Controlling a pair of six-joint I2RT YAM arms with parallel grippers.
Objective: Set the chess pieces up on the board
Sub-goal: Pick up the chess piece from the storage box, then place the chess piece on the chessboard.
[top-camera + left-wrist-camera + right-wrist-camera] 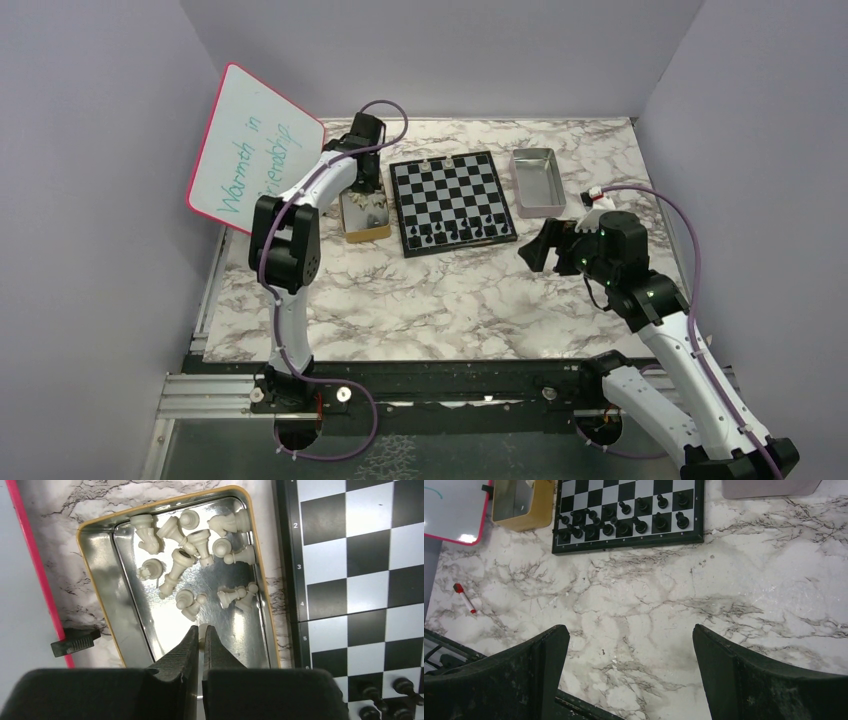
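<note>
The left gripper (200, 640) is low over the tin (100, 605), fingers pressed together with nothing between them; the board (360, 580) lies just to its right. The right gripper (629, 670) hangs spread wide, well off

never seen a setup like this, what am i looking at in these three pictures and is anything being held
Two robot arms are bolted at a marble table's near edge. One picture looks down from above; the other two come from a camera on each wrist. On the table lie a chessboard with black pieces lined up, a gold-rimmed tin of pale pieces, an empty metal tray, a whiteboard and a red marker. The left gripper is low over the tin, shut and empty. The right gripper is open, holding nothing.
</note>
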